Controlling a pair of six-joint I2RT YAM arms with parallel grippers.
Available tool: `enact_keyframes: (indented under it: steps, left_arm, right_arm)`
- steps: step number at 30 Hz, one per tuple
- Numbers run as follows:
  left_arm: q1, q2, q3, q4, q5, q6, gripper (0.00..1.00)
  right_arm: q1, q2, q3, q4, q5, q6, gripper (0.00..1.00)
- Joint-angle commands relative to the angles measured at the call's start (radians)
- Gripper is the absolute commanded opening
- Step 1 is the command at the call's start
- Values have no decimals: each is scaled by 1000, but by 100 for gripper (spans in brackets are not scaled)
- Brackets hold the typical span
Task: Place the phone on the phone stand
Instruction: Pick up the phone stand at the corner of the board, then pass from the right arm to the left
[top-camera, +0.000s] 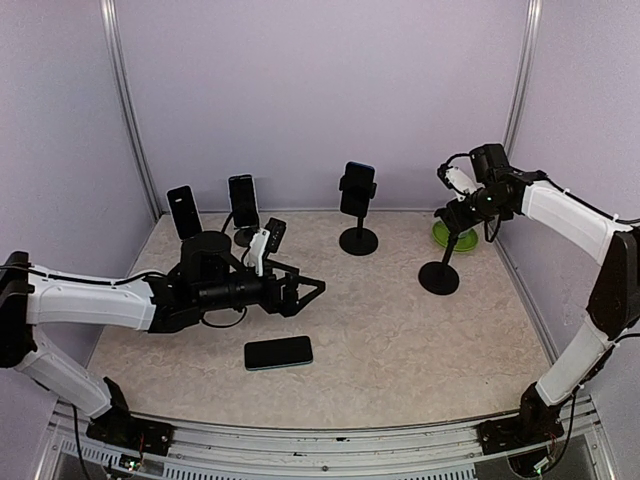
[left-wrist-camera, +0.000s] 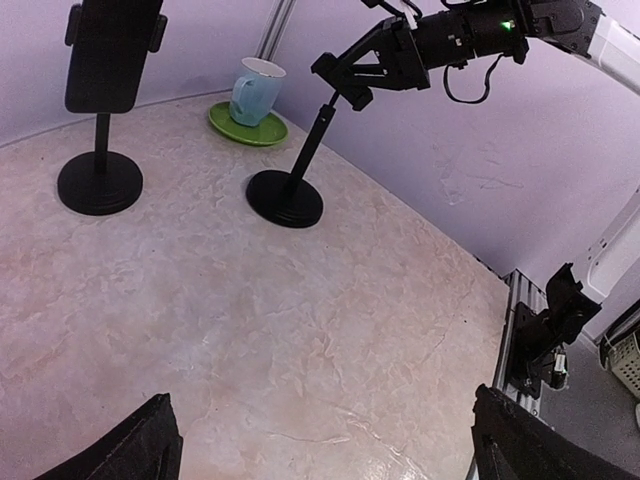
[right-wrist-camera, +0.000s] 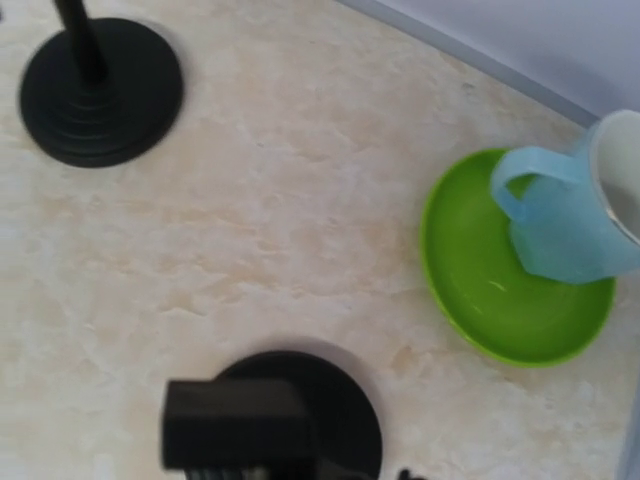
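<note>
The black phone (top-camera: 278, 352) lies flat on the table, near the front centre. My left gripper (top-camera: 305, 290) hovers just behind it, open and empty; its fingertips (left-wrist-camera: 150, 445) show at the bottom corners of the left wrist view. The empty phone stand (top-camera: 440, 270) stands at the right. My right gripper (top-camera: 462, 212) is shut on the stand's top holder, which the left wrist view (left-wrist-camera: 345, 80) shows. In the right wrist view the stand's holder (right-wrist-camera: 235, 425) and base (right-wrist-camera: 330, 400) lie directly below; my own fingers do not show.
Three other stands hold phones: two at back left (top-camera: 185, 210) (top-camera: 243, 200), one at back centre (top-camera: 357, 190). A green plate (right-wrist-camera: 500, 300) with a light blue cup (right-wrist-camera: 565, 220) sits behind the empty stand, by the right wall.
</note>
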Motion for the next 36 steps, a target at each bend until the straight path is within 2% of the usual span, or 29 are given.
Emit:
enact_keyframes:
  steps: [1,10,16,19,28,36]
  left_arm:
    - [-9,15,30,30,16,-3,99]
    - [-12,18,30,45,47,6,99]
    - [-29,71,124,-54,39,121,99]
    - [-39,129,201,-126,-14,178,99]
    - [-54,311,394,-207,-104,266,99]
    - [-55,393,467,-227,-151,292,99]
  right_arm:
    - [-3,-50,27,13,-159,57,0]
    - [-2,-135,-12,137,-466,155,0]
    - [12,-186,-95,295,-655,282,0]
    - [55,-193,-103,321,-667,308,0]
    - [178,-185,-86,364,-679,352,0]
    - [239,-179,-78,386,-697,369,0]
